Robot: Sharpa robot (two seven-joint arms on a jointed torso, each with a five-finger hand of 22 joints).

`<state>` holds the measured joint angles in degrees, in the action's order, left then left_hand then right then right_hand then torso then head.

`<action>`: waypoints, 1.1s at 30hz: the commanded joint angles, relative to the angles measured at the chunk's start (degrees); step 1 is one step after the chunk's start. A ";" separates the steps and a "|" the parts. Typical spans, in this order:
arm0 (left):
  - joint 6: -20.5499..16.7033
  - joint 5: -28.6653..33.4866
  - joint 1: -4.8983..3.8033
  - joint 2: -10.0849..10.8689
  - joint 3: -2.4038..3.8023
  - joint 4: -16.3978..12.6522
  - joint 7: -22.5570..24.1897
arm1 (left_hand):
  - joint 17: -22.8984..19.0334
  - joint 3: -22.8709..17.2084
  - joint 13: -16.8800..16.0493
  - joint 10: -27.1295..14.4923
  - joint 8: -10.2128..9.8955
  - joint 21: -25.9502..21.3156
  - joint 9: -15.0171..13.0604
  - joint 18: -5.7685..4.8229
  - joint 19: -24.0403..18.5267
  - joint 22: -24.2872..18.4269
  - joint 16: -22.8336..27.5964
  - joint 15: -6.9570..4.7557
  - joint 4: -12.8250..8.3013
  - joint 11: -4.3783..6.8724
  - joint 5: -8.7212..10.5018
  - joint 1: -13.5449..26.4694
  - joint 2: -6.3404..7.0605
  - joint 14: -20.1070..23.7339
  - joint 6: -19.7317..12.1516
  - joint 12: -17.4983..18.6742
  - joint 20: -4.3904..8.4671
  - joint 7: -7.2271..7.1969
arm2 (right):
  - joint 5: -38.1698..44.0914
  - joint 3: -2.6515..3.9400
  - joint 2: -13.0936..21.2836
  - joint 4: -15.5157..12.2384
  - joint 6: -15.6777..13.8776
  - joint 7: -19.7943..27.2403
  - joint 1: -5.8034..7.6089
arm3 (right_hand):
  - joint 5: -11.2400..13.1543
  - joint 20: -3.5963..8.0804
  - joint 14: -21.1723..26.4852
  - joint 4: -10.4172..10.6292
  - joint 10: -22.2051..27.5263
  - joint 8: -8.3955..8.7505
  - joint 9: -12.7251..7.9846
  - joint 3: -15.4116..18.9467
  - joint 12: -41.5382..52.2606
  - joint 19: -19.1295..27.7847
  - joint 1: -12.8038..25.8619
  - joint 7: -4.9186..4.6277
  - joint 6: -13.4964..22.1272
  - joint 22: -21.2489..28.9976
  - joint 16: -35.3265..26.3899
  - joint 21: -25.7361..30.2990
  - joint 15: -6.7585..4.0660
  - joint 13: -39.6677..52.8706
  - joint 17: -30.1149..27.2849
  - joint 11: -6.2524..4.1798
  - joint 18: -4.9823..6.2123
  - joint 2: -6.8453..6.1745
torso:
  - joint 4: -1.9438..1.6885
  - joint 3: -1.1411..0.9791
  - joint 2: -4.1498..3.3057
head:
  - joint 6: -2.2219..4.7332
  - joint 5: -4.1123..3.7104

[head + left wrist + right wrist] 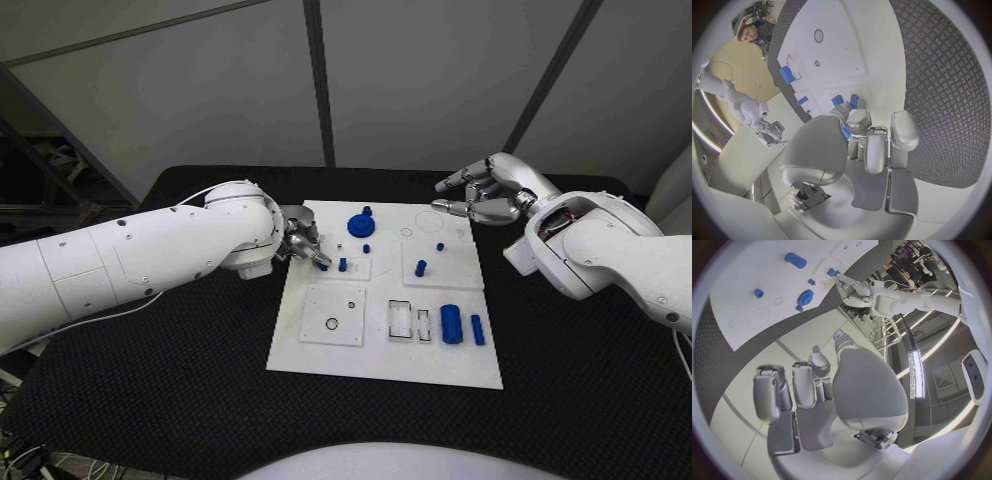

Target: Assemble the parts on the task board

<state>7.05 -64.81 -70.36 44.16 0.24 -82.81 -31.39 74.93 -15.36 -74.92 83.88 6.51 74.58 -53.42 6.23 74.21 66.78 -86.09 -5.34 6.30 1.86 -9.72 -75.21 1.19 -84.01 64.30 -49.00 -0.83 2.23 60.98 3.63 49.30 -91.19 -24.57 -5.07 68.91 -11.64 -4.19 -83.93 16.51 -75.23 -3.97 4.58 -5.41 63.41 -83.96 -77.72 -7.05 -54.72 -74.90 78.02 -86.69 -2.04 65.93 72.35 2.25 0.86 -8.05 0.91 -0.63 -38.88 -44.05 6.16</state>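
Nearest the camera is the front edge of the white board [378,368], lying flat on the black desk [159,400]. Just behind that edge, to the right, two blue cylinders [451,324] lie loose on their sides beside a pair of open rectangular slots [408,321]; these look unplaced. Left of them sits a square plate [333,315] with a small round hole, nothing in it.

Further back, a blue gear [361,222] stands on the board near its far edge, and short blue pegs [421,268] stand upright around the middle. Those seem already seated, so my reading is that the job is partly done, with the cylinders and some holes left.

The left robot hand [302,247] is at the board's left edge, fingers curled in around a small blue piece [846,132], which the left wrist view shows pinched between its fingertips, close to two standing pegs. The right robot hand [490,192] hovers above the far right corner of the board, fingers loosely bent and apart, holding nothing.

There is plenty of bare desk on both sides and in front of the board. The tight spot is by the left robot hand, where the pegs stand close together and a careless sweep could knock them.
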 commanded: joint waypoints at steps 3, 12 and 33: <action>1.00 -0.34 0.18 -0.54 -0.11 0.33 -0.55 | 8.64 -9.28 -0.49 4.04 0.44 0.01 -4.78 -0.67 0.07 -0.05 -0.06 -0.30 -9.19 0.24 -0.60 0.93 -0.63 -4.56 0.61 0.35 -0.12 -0.27 | 0.24 0.03 -0.01 -0.09 0.28 0.39 0.10 | -0.19 0.10 -2.16 0.05 -0.09 0.13 -0.06 -0.41 0.19 -3.86 0.07 0.18 -0.40 -11.92 0.01 0.03 -0.25 0.08 0.06 -0.21 0.12 0.31 | 0.00 0.00 -0.01 | -0.21 -0.07; 2.04 -0.32 0.42 -1.21 -0.17 0.96 -0.67 | 8.65 -6.51 -0.29 4.09 1.12 -0.13 -5.96 -0.69 0.21 0.22 -0.07 -0.86 -5.87 0.98 6.58 6.65 1.17 -4.58 1.77 0.35 0.26 -1.51 | 0.25 0.03 0.02 -0.06 0.38 0.40 0.10 | -0.19 0.10 -2.16 0.05 -0.09 0.13 -0.06 -0.41 0.19 -3.86 0.07 0.18 -0.40 -11.92 0.01 0.03 -0.25 0.08 0.06 -0.21 0.12 0.31 | 0.03 -0.02 0.02 | -0.45 -0.13; 1.43 -0.32 0.53 -2.30 -0.23 2.36 -1.97 | 9.02 -0.87 -0.52 4.14 1.53 0.17 -6.91 -0.86 0.79 1.06 -0.33 -1.20 0.48 1.24 6.97 11.50 4.10 -4.67 3.16 -0.87 0.76 -1.75 | 0.21 0.03 0.09 -0.09 0.42 0.59 0.10 | -0.20 0.11 -2.14 0.03 0.06 0.15 -0.07 -0.42 -0.06 -3.78 0.10 0.18 -0.39 -11.79 -0.11 0.17 -0.25 -0.18 -0.09 -0.21 0.16 0.33 | -0.02 0.02 0.00 | -0.01 -0.27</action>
<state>8.00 -65.19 -69.97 42.00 0.12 -80.51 -32.73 74.93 -16.36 -74.91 83.55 8.31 74.57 -60.27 6.23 74.83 67.78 -86.09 -6.28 6.42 3.11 -3.10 -64.16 5.30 -83.76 67.20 -49.68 -0.21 0.20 61.02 3.63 49.38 -91.21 -24.32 -5.02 68.91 -11.64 -4.19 -83.93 16.51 -75.23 -3.97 4.58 -5.41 63.40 -83.96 -77.72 -7.05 -54.72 -74.91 78.02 -86.69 -2.04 65.82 72.33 2.25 0.86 -8.05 0.91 -0.64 -38.86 -44.12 5.92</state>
